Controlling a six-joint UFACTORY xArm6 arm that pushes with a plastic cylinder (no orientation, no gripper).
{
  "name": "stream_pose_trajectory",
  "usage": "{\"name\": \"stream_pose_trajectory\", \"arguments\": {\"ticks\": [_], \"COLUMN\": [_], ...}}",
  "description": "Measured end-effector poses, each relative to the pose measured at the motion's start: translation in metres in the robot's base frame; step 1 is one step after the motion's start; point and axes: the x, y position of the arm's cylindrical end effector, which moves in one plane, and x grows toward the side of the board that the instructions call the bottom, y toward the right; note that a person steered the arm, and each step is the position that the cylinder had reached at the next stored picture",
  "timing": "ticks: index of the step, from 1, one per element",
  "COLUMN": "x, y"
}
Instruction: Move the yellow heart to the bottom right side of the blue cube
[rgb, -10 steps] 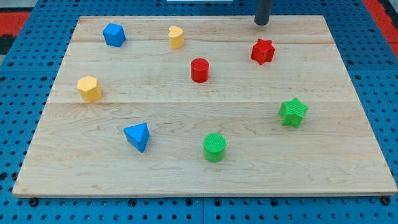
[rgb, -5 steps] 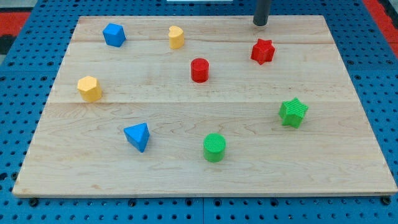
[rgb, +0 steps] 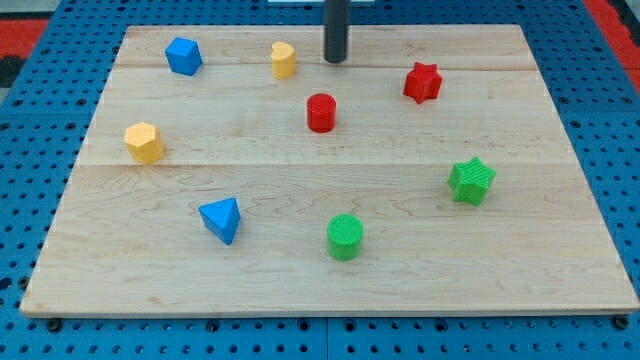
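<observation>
The yellow heart (rgb: 284, 59) stands near the board's top edge, left of centre. The blue cube (rgb: 183, 56) sits to its left, near the top left corner, with a gap between them. My tip (rgb: 334, 59) is on the board just right of the yellow heart, a short gap away and not touching it. The rod rises out of the view's top.
A red cylinder (rgb: 321, 113) lies below my tip. A red star (rgb: 423, 82) is to the right. A yellow hexagonal block (rgb: 144, 142) is at the left, a blue triangular block (rgb: 221, 219) lower left, a green cylinder (rgb: 345, 237) at the bottom centre, a green star (rgb: 471, 181) at the right.
My tip has moved left along the board's top, from above the red star to just right of the yellow heart. No block has moved.
</observation>
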Motion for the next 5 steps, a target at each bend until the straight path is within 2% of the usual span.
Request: {"name": "stream_pose_trajectory", "arguments": {"ticks": [2,3,4,5], "x": [0.014,0.040,0.049,0.065], "y": [-0.070,-0.077,-0.025,-0.052]}}
